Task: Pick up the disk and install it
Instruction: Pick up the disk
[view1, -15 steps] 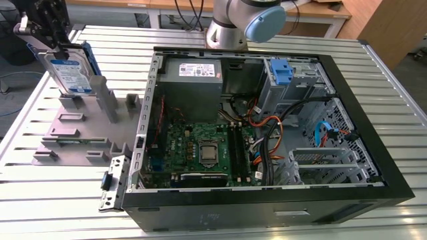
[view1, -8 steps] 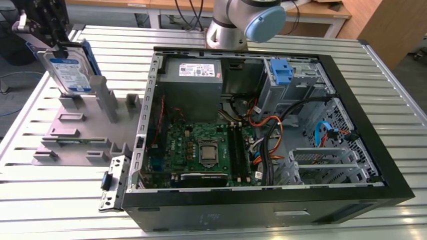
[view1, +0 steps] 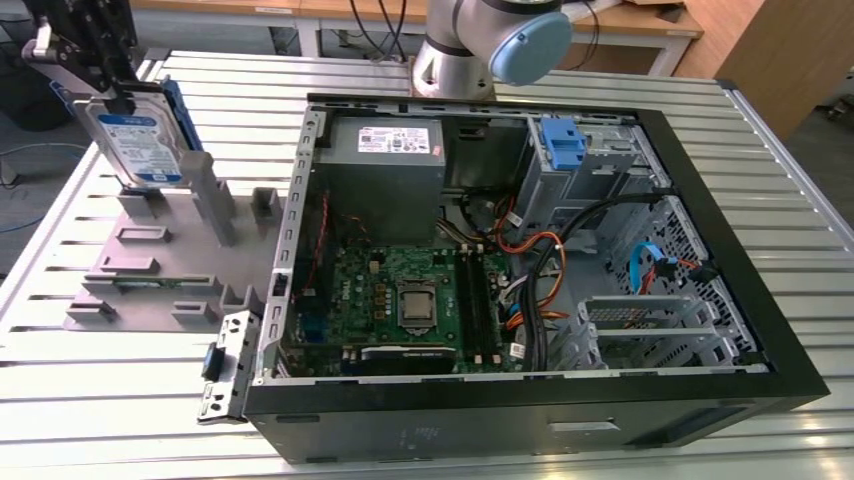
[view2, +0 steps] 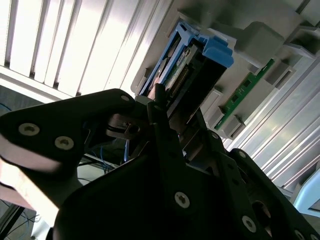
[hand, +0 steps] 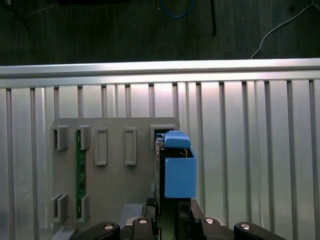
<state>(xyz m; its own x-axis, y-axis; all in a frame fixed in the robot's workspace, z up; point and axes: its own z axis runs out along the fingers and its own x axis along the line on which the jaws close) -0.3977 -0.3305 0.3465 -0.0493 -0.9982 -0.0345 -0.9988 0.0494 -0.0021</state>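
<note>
End effector (view1: 116, 98) is clamped tight on the top edge of the upright disk (view1: 136, 145), with the grey fixture (view1: 174, 285) directly beneath on the worktop (view1: 107, 420).

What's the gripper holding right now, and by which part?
The disk, upright over the grey fixture. The gripper has its fingers shut on the disk's top end.

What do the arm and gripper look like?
Arm: silver-grey tubular links with a light blue round joint cap. Gripper: black, built of flat linkage plates fastened by silver screw heads, seen in both wrist views.
</note>
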